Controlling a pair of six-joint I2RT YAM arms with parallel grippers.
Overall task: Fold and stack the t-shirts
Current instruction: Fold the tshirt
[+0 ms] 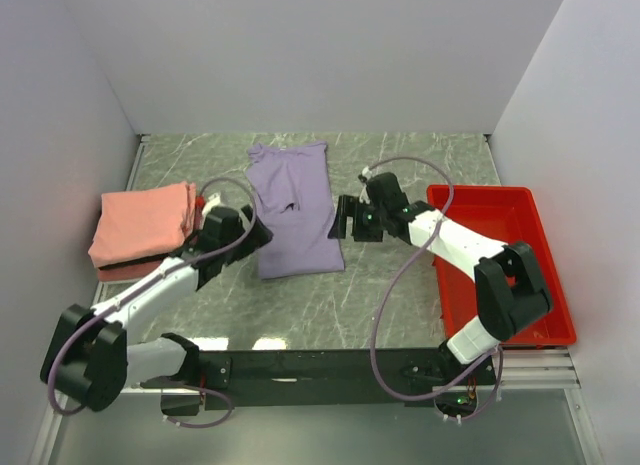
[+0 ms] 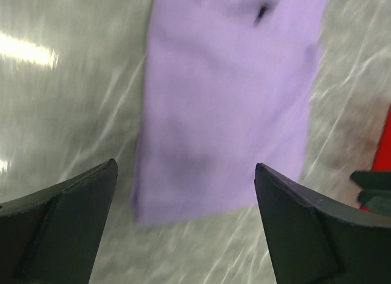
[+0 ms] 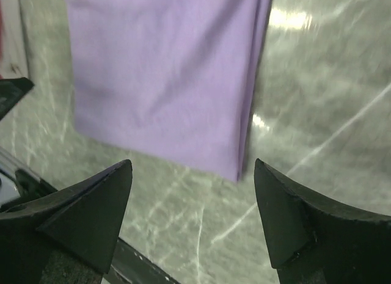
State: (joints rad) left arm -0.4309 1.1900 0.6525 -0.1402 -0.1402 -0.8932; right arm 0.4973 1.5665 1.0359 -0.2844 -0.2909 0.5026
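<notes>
At the centre of the overhead frame, the lavender t-shirt [image 1: 293, 210] lies flat as a narrow strip. Its long axis runs top to bottom, the lower end leaning slightly right. The left gripper [image 1: 258, 235] and right gripper [image 1: 341, 217] flank its lower half, arms angled inward, jaws spread and empty. The folded salmon-pink t-shirts [image 1: 145, 225] lie at middle left.

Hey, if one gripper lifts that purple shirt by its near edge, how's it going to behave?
Probably floppy: the purple shirt lies flat in thin folded layers, so the fold would likely drape open. Thin cloth, so likely light. Pushed, it would likely bunch rather than slide on the table.
</notes>
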